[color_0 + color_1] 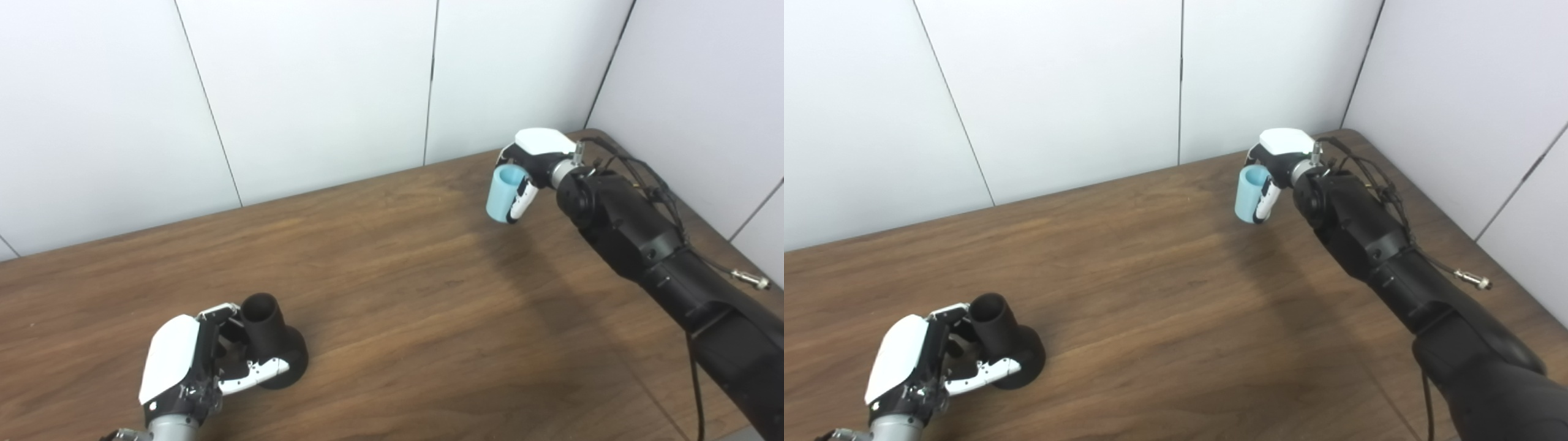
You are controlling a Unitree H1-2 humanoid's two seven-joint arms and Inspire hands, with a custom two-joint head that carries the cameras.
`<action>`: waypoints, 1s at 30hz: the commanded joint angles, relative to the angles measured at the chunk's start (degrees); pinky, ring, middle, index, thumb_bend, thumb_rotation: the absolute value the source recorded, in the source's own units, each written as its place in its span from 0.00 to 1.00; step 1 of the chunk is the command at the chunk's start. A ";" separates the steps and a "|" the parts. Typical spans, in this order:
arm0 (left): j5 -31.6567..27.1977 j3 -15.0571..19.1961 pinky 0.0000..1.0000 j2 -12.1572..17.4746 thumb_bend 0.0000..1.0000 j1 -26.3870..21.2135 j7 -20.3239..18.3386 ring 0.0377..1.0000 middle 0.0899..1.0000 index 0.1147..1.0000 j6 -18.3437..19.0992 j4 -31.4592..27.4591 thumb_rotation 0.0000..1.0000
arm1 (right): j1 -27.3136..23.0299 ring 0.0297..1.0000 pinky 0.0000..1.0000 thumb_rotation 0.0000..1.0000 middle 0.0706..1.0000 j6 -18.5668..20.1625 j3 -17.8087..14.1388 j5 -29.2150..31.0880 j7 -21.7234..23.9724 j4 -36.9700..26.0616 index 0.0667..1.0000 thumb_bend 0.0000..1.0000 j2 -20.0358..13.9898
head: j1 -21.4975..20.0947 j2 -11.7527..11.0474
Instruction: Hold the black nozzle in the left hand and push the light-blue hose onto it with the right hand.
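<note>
Fingers (257,373) of left hand (184,361) wrap nozzle (269,337), base on table (398,294) | right hand (533,162) fingers clasp hose (503,195), on table | parts well apart | grasps done; mating pending

White-shelled hands (177,361), black arm (643,245), seemingly loose cable (744,277)

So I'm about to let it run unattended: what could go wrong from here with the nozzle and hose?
Two risks stand out. The right hand holds the light-blue hose far across the table from the black nozzle, so a long carry could loosen or tilt the hose. The left hand wraps the nozzle only from one side; the push might tip or slide it unless the grip firms up.
</note>
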 commanded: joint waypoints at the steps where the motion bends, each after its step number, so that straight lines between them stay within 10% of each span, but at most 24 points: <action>1: 1.16 -0.55 0.44 0.71 0.52 0.52 -1.25 0.54 0.41 0.44 0.51 -0.10 0.00 | -2.33 0.16 0.13 0.06 0.21 -0.08 -1.18 -0.30 -2.21 -1.47 0.60 0.86 -0.77 | 0.02 0.17; 5: 0.98 -0.59 0.45 0.95 0.52 0.45 -1.01 0.54 0.40 0.44 -0.27 0.08 0.00 | -2.51 0.15 0.12 0.09 0.20 -0.24 -0.90 -0.45 -2.85 -0.19 0.49 0.60 -0.60 | 0.18 0.37; 7: 0.95 -0.58 0.47 0.99 0.52 0.45 -1.10 0.56 0.41 0.44 -0.28 -0.09 0.00 | -2.42 0.25 0.20 0.02 0.38 -0.82 -0.77 -0.40 -3.17 0.25 0.46 0.55 -0.72 | 0.18 0.37; 15: 1.24 -0.69 0.44 0.64 0.52 0.71 -1.63 0.54 0.42 0.43 0.77 -0.61 0.00 | -1.05 0.34 0.27 0.00 0.38 -1.29 -1.11 -0.64 -5.15 -0.29 0.46 0.53 -0.92 | 0.74 0.59; 22: 1.09 -0.70 0.45 0.87 0.52 0.63 -0.95 0.54 0.41 0.43 -0.38 -0.25 0.00 | 0.14 0.16 0.14 0.00 0.43 -2.06 -1.63 0.67 -5.22 -0.57 0.45 0.53 -1.24 | 1.40 0.70; 24: 1.29 -0.70 0.45 0.86 0.52 0.58 -1.00 0.54 0.42 0.43 -0.31 -0.37 0.00 | 0.32 0.12 0.10 0.10 0.22 -2.03 -1.76 0.94 -5.13 -0.87 0.45 0.53 -1.33 | 1.56 0.77; 30: 1.62 -0.71 0.45 0.63 0.52 0.58 -1.51 0.54 0.42 0.43 0.36 -0.80 0.00 | -0.24 0.16 0.13 0.13 0.24 -1.33 -1.53 0.30 -4.21 -1.34 0.45 0.52 -1.92 | 1.61 0.77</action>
